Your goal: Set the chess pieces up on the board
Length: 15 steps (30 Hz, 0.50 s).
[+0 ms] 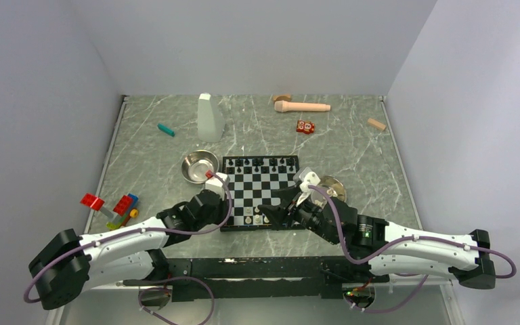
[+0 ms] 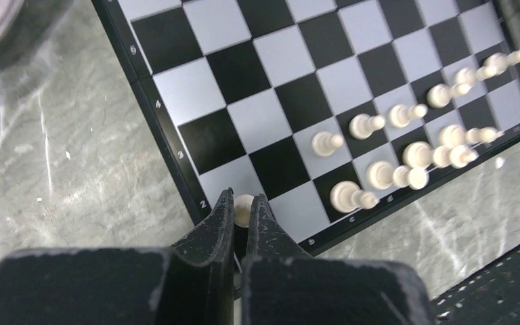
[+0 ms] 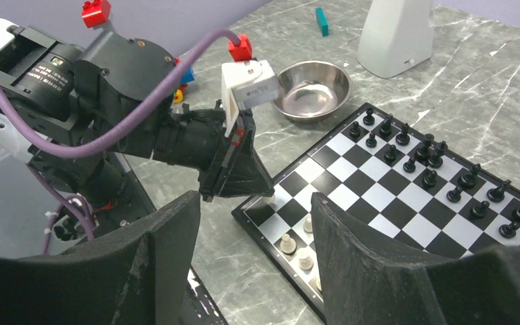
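From above, a steel bowl (image 1: 200, 166) sits on the surface (image 1: 149, 156) just beyond the left jaws, its contents too small to tell. A second bowl (image 1: 334, 184) lies just behind the right jaws, mostly hidden by that arm, so its contents cannot be told either. The board (image 1: 261, 193) lies below the two sets of jaws, which are apart over its near part. The black pieces (image 1: 264, 162) stand along its far rows, well ahead of both jaws, and the white pieces (image 1: 257, 218) stand by the near edge between them. In the left wrist view, the left jaws are clenched on a white pawn (image 2: 244, 210), nipped at their very tips over the board's edge square beside the "2" mark. The other white pieces stand in two slanting rows to the right of the jaws, and the steel bowl's rim shows far ahead to the left. In the right wrist view, the right jaws stand released and wide apart. The board's near corner and three white pieces lie ahead between them. The black pieces stand farther ahead to the right, and the steel bowl sits beyond, its polished bottom in full view.
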### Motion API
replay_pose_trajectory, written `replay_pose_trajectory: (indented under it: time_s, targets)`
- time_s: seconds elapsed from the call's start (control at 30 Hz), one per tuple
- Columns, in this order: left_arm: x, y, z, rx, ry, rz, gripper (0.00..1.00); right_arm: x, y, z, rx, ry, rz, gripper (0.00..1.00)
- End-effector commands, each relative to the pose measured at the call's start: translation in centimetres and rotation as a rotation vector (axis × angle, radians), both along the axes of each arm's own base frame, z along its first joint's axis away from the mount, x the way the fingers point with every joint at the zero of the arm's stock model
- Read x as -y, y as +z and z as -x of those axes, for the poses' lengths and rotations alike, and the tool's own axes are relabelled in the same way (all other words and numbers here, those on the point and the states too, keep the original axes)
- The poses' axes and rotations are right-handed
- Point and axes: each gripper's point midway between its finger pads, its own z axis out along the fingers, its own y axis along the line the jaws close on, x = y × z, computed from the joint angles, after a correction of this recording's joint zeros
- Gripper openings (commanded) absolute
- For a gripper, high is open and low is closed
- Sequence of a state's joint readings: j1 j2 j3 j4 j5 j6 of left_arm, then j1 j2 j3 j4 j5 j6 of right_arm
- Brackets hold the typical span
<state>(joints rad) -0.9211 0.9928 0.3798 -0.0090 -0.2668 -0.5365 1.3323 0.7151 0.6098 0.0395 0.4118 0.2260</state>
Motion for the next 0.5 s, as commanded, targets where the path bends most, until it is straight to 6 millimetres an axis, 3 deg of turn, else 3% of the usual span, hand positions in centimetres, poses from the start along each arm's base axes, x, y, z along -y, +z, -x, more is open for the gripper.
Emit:
replay_pose_trajectory:
  time_s: [0.0, 0.47]
  targets:
    - [0.1, -0.3, 0.4, -0.048, 0.006, -0.028, 0.00, 0.0, 0.6, -0.2, -0.011, -0.020, -0.032, 0.65]
    - [0.1, -1.2, 1.6, -0.105, 0.022, -0.033, 0.00, 0.1, 0.0, -0.2, -0.023, -0.025, -0.025, 0.65]
